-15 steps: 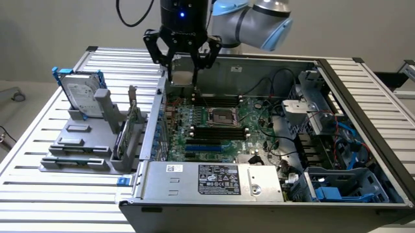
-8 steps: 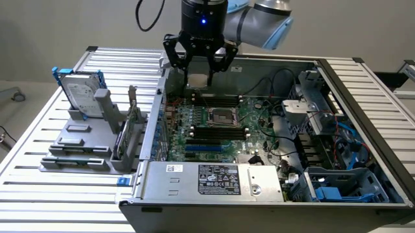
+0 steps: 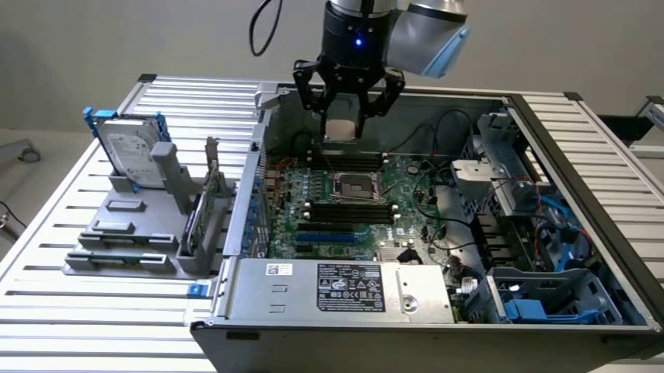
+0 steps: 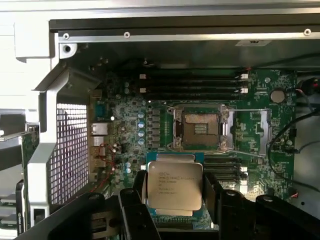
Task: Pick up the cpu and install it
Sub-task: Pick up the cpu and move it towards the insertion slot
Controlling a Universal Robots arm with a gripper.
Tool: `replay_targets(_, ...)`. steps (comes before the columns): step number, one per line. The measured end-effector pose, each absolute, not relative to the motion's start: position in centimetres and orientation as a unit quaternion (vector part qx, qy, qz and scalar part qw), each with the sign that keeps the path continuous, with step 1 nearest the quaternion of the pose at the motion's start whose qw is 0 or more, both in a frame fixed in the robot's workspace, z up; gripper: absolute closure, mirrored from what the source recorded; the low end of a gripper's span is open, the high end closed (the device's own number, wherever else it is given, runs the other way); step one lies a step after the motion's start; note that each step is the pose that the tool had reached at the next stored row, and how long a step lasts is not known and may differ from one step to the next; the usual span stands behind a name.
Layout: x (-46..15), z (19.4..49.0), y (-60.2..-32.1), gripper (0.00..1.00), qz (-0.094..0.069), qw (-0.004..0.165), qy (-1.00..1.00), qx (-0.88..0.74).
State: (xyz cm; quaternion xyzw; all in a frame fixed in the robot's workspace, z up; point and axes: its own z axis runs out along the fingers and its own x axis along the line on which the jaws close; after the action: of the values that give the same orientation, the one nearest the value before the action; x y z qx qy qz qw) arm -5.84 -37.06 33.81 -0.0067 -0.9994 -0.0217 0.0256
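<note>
The tool (image 4: 176,205) holds the cpu (image 4: 174,182) by its edges. In the exterior view the socket (image 3: 363,186) sits near the centre; a tilted cpu could bend pins

Unreadable print on the cpu (image 4: 174,185) and power-supply label (image 3: 350,286)

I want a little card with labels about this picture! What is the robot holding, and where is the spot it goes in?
holding: the cpu, pinched between the fingers
cpu face: silver top with writing, facing up
gripper: above the open computer case
socket: open and empty, on the motherboard
cpu and socket: apart, not installed yet
hard drive: standing in the grey rack outside the case, on the exterior view's left
</note>
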Motion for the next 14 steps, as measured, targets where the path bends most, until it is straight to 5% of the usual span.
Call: replay_targets(14,-3.3,31.3,-34.3,0.45,-0.022,0.026,-0.999,-0.007)
